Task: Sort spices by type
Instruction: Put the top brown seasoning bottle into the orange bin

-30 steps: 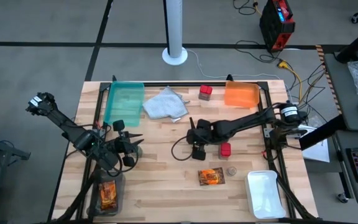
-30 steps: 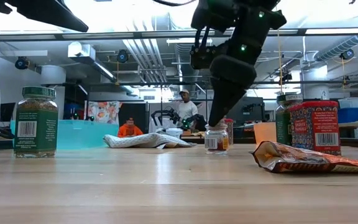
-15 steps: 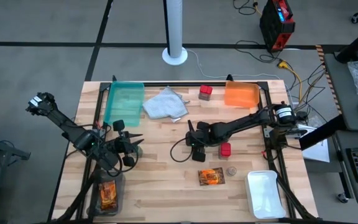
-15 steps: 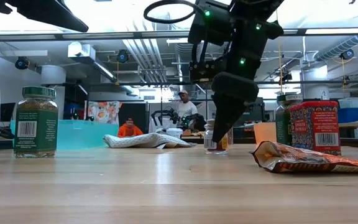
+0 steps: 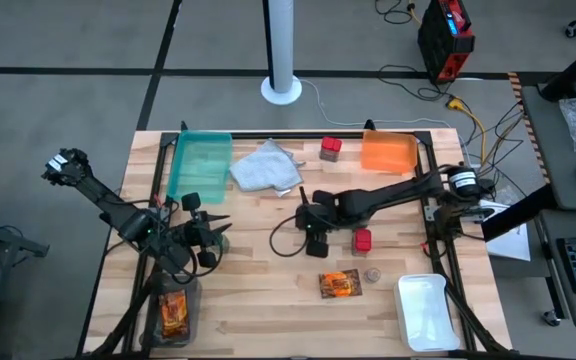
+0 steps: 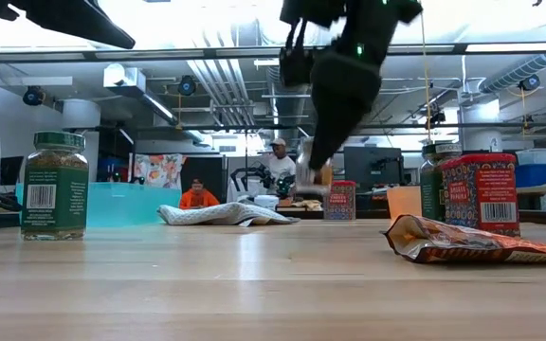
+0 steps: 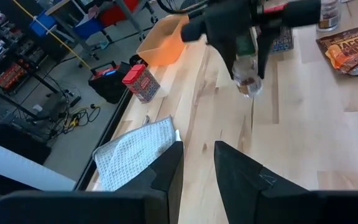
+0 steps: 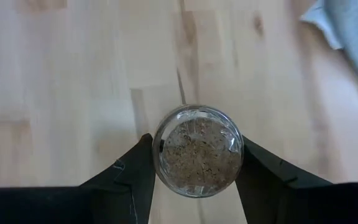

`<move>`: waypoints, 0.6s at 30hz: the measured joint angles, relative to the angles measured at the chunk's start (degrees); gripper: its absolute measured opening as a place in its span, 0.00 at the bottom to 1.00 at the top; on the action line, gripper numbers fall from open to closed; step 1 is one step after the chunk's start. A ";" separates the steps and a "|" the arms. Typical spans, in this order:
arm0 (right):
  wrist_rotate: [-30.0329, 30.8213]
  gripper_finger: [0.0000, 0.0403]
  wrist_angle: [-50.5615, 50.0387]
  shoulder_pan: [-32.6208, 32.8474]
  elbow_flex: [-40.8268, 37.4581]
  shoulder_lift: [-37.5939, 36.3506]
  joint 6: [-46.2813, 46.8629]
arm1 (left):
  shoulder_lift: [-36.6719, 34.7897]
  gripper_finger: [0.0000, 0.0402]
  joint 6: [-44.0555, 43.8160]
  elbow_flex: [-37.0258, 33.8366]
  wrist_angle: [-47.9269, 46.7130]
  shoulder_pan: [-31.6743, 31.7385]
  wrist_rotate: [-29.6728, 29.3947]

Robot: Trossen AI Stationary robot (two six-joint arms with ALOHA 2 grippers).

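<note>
I've got the right gripper (image 8: 197, 163) clamped on a small clear spice jar (image 8: 198, 150), hanging tilted above the middle of the tabletop (image 5: 258, 280), clear of the wood. The red box (image 5: 363, 240) sits just beside that arm. My left gripper (image 5: 208, 238) waits at the left side over the green-capped jar (image 6: 56, 186), fingers narrowly parted, holding nothing.

Teal tray (image 5: 199, 160), orange tray (image 5: 388, 153), white tray (image 5: 427, 312), pale grey cloth (image 5: 265, 168), red boxy container (image 5: 363, 240).

I count two red containers (image 5: 330, 148) (image 5: 362, 240), two orange packets (image 5: 339, 284) (image 5: 173, 312), one glass jar (image 8: 197, 151), two green-capped jars (image 6: 56, 185), one small grey jar (image 5: 372, 272), one cloth (image 5: 265, 167), four trays (image 5: 200, 165) (image 5: 388, 153) (image 5: 428, 312)
</note>
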 joint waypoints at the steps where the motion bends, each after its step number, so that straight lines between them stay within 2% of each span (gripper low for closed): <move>1: 0.88 0.42 -2.35 -0.23 1.59 -0.35 -0.73 | 0.00 0.19 0.00 0.00 0.05 0.00 0.00; 6: 5.90 0.42 -10.93 -4.01 9.40 -2.70 -5.79 | 0.02 0.19 0.00 0.00 0.53 0.00 0.00; 11: 5.82 0.42 -11.97 -12.37 10.59 -7.95 -8.67 | 0.02 0.19 -0.01 0.00 0.85 0.00 0.00; 15: 5.58 0.42 -13.49 -22.99 8.94 -12.37 -4.16 | 0.02 0.19 0.00 0.00 0.96 0.00 0.00; 18: 6.87 0.42 -14.05 -31.54 5.55 -15.24 3.98 | 0.02 0.19 0.00 0.00 0.99 0.00 0.00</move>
